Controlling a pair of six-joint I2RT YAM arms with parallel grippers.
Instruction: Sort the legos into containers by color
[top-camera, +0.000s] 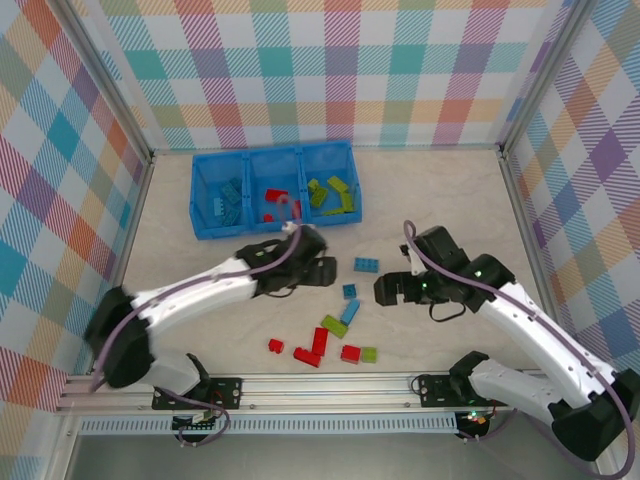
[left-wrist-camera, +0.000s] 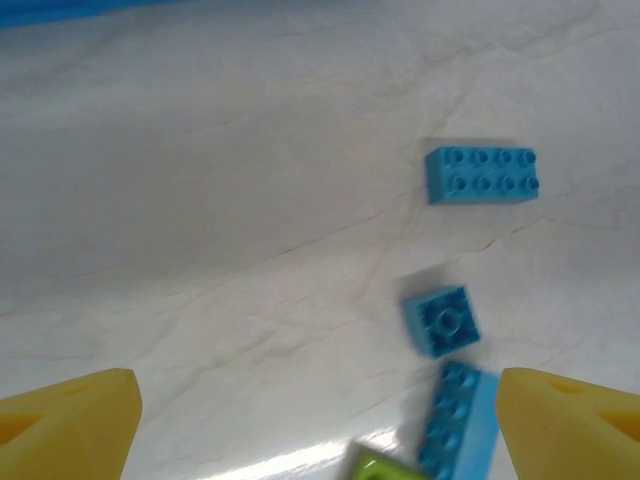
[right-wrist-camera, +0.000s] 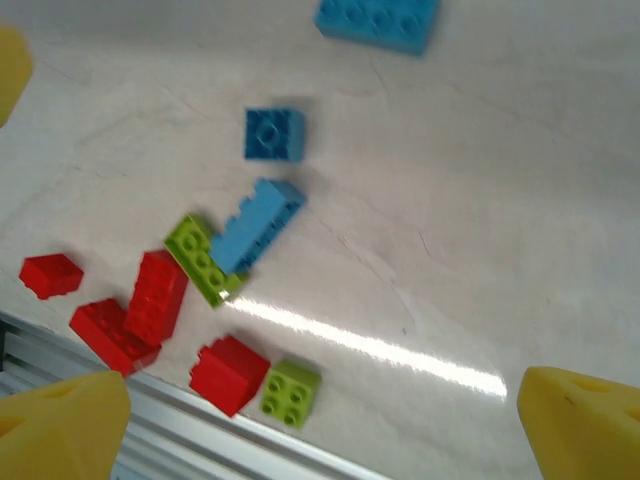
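Top view looks down from behind; both wrist views (close, angled down) share blue legos (left-wrist-camera: 482, 175) beyond their jaws

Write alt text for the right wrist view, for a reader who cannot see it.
The right gripper's open yellow fingers frame a pale marbled table strewn with loose legos. Three blue bricks trail down from the top edge; two lime green bricks and four red bricks cluster lower left, near the table's metal edge rail.

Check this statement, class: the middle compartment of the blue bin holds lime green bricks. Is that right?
No. The top external view shows red bricks in the middle compartment of the blue bin; the lime green bricks lie in its right compartment.
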